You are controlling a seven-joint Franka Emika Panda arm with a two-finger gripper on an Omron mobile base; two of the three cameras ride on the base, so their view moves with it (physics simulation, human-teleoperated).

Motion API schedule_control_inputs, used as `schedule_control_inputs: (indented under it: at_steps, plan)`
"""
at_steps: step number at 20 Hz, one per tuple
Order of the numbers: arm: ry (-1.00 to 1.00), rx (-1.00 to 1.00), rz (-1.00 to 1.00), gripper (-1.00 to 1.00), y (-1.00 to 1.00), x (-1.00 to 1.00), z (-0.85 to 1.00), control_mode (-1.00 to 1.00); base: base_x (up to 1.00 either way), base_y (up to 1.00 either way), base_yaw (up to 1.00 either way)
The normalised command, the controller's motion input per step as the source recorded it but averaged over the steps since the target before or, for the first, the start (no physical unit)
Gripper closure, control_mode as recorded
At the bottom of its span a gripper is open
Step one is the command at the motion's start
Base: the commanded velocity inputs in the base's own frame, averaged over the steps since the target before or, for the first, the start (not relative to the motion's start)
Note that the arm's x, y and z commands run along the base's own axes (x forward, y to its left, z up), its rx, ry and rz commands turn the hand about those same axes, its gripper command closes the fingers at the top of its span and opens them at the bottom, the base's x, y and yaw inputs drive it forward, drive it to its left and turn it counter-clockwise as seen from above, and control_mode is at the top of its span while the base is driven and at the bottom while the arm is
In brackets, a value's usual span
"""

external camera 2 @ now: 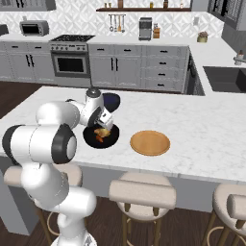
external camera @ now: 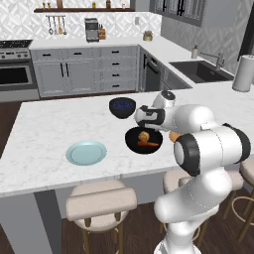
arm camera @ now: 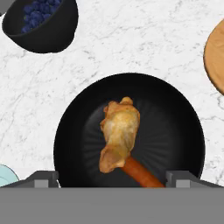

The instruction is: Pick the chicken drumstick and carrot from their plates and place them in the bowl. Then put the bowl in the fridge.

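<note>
Hand view: chicken drumstick (arm camera: 119, 133), carrot (arm camera: 141, 172) in bowl (arm camera: 175, 127); no legible writing.

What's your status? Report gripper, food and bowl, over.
Gripper open, above the bowl. Chicken drumstick and carrot both in the bowl, touching. Both plates bare. Bowl on the counter, not yet lifted.

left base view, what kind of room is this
A home kitchen, rendered rather than real. A marble island counter with bar stools faces grey cabinets, an oven range and a sink.
</note>
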Motion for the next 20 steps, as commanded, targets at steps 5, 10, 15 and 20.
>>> schedule_control_inputs:
  at_steps: [5, 10, 15, 20]
  plan:
    - [0.19, 0.19, -0.12, -1.0, -0.75, -0.77, 0.55, -1.0, 0.0, 0.0, 0.0]
    - [0.13, -0.05, 0.05, -1.0, -0.14, -0.14, -0.23, -1.0, 0.0, 0.0, 0.0]
    - [0.0, -0.05, 0.09, -1.0, -0.11, -0.19, -0.46, -1.0, 0.0, 0.0, 0.0]
    - [0.0, -0.03, 0.02, -1.0, -0.14, -0.18, -0.3, -1.0, 0.0, 0.0, 0.0]
